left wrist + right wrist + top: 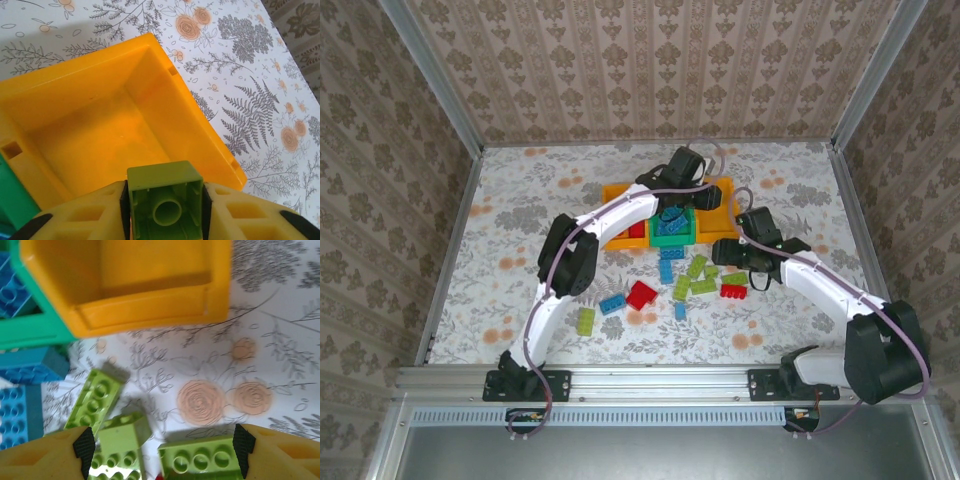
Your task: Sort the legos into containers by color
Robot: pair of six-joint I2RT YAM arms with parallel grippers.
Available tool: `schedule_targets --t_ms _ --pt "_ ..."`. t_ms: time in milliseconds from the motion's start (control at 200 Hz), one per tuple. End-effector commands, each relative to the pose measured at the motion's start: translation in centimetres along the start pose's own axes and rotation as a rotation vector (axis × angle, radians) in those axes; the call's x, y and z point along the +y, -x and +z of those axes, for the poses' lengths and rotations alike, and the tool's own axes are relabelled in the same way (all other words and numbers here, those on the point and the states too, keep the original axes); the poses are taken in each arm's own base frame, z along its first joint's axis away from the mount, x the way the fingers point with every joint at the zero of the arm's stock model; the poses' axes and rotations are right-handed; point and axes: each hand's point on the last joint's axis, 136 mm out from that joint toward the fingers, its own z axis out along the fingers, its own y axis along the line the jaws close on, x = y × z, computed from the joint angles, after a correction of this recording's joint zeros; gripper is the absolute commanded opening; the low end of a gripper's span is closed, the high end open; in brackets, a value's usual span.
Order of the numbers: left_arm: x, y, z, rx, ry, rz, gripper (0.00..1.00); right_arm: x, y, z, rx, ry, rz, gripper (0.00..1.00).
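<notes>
Pinching lime brick (166, 205) w/ left jaws over orange bin (100, 130), right jaws spread abv lime bricks (200, 460)

rear overhead, wrist views close over containers (150, 310)

This looks like a robotics lab cell dressed up as a home. The giveaway is the aluminium rail (660, 378) along the near edge of the table. Two robot arms, left (610, 215) and right (825, 282), are bolted to it on black plates, with cables (552, 275) running along them. Beyond the rail, at the far corners, bare aluminium posts (432, 75) frame panels of patterned wallpaper (650, 60) on three sides. A floral cloth (510, 225) covers the tabletop past the rail. Legos (642, 294) lie strewn on it in front of a row of plastic containers (725, 200). On the near side of the rail lies a slotted grey duct (650, 415).
</notes>
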Motion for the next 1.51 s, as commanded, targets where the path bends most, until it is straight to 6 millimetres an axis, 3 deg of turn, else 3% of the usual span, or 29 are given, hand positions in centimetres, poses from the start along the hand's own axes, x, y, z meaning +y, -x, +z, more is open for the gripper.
schedule_targets --t_ms 0,70,155,185,205,310,570,730,1055,1310,1500 --pt "-0.2 1.0 -0.1 -0.007 -0.042 -0.040 0.47 0.6 -0.8 0.0 0.045 0.003 -0.093 0.76" --pt "-0.1 0.8 -0.1 0.002 -0.039 -0.051 0.56 1.0 -1.2 0.2 0.073 0.003 -0.122 0.75" --pt "0.2 0.8 -0.5 0.011 -0.042 -0.072 0.82 1.8 -1.5 0.3 0.100 0.020 -0.162 0.74" --pt "0.3 0.8 -0.6 0.014 -0.042 -0.082 0.97 2.1 -1.6 0.4 0.109 0.022 -0.182 0.74" --pt "0.4 0.8 -0.8 0.014 -0.041 -0.090 1.00 2.3 -1.6 0.4 0.114 0.024 -0.192 0.74" --pt "0.3 1.0 -2.1 -0.013 -0.049 -0.110 1.00 3.0 -1.8 0.3 0.144 0.030 -0.225 0.74" --pt "-0.1 1.3 -6.1 -0.050 -0.098 -0.132 1.00 3.6 -3.6 2.5 0.273 0.031 -0.263 0.73" --pt "2.5 0.8 -8.5 -0.079 -0.044 -0.200 1.00 3.6 -4.0 3.2 0.311 0.012 -0.271 0.71" --pt "7.6 -3.2 -13.0 -0.080 0.057 -0.276 1.00 3.7 -4.5 4.1 0.359 -0.001 -0.278 0.65" --pt "10.4 -5.9 -17.3 -0.068 0.189 -0.270 1.00 3.6 -4.8 4.8 0.391 -0.023 -0.283 0.56" --pt "13.1 -8.8 -20.5 -0.057 0.277 -0.309 1.00 3.5 -4.8 5.1 0.396 -0.035 -0.279 0.44"
